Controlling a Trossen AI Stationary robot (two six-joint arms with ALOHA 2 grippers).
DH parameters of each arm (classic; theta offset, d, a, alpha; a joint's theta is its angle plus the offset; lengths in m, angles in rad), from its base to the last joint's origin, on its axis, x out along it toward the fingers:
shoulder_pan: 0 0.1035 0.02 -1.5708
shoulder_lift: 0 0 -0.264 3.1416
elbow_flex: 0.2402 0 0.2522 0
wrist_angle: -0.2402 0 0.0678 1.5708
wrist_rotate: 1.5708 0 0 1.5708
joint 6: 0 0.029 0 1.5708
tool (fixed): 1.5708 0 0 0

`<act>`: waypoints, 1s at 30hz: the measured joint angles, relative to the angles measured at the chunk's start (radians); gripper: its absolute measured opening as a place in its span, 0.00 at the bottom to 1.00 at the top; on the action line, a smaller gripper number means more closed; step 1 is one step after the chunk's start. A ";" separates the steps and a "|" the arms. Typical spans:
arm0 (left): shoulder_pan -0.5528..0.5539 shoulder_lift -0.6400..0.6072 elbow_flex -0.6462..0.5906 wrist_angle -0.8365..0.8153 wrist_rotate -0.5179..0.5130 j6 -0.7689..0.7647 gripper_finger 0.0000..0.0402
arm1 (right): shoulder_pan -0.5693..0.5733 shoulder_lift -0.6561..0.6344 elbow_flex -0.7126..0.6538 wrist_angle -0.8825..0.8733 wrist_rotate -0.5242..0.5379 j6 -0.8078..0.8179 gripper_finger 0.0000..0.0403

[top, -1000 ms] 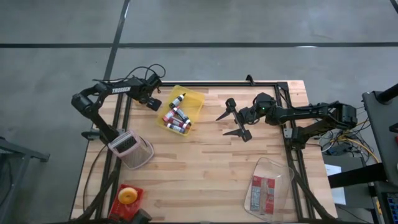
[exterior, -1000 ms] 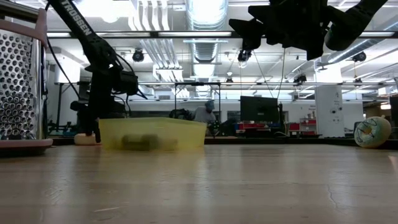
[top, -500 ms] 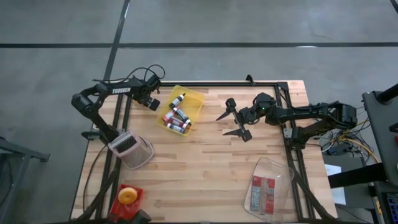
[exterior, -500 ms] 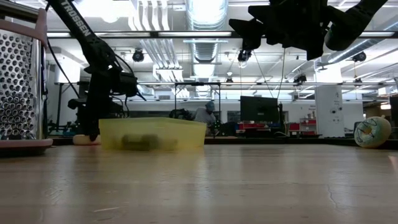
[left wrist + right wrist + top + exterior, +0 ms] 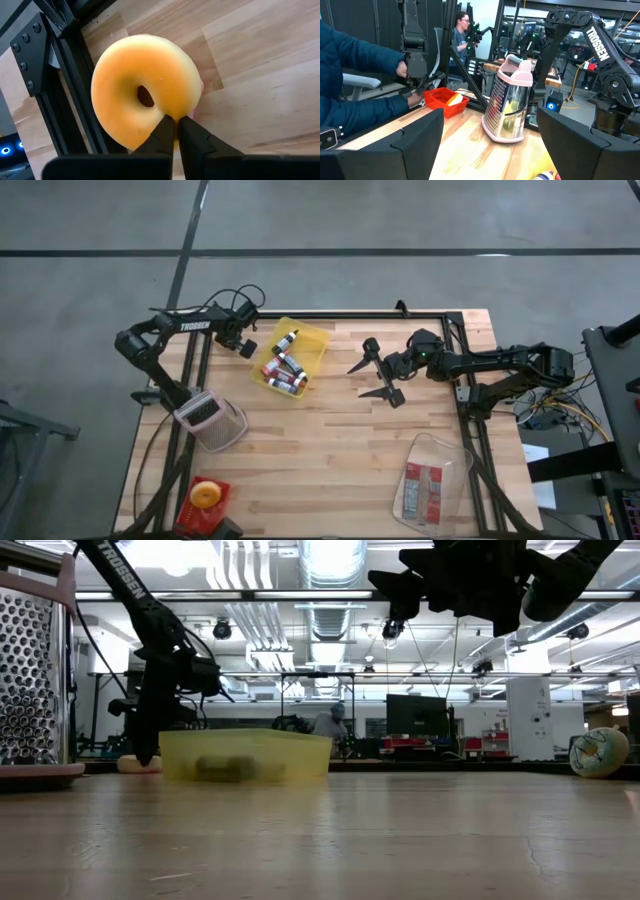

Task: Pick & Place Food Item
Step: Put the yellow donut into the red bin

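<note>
The left gripper (image 5: 175, 131) has closed, pinching the donut's (image 5: 142, 95) rim beside the yellow bin (image 5: 292, 357). The right gripper (image 5: 370, 378) hangs wide open, empty, past the bin's other side.

- Light wooden plank table (image 5: 320, 450) inside a black metal frame (image 5: 350, 315), grey concrete floor (image 5: 400, 220) around it.
- Yellow translucent plastic bin (image 5: 291, 356) near the far edge, holding several small dark-capped bottles (image 5: 284, 366) lying in a heap.
- Metal box grater with pink plastic trim (image 5: 211, 420) standing at the left edge; in the right wrist view it stands upright (image 5: 510, 97).
- Red plastic basket (image 5: 203, 502) at the near left corner, with a round yellow-orange item inside.
- Clear plastic tray (image 5: 434, 480) at the near right, holding a flat red-and-grey packet (image 5: 423, 490).
- Person in a blue sleeve (image 5: 355, 60) seated beyond the table; another person (image 5: 461, 32) farther back.
</note>
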 joint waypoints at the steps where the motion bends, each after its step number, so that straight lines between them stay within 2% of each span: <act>1: 0.000 0.000 0.000 0.001 0.000 0.000 0.04 | 0.000 0.000 0.000 0.000 0.000 0.000 0.78; 18: 0.000 0.000 0.000 -0.002 0.002 0.004 0.01 | 0.000 0.000 0.000 0.000 0.000 0.000 0.78; 30: -0.008 -0.021 0.105 -0.192 0.004 -0.051 0.02 | 0.000 0.000 0.000 0.000 0.000 0.000 0.78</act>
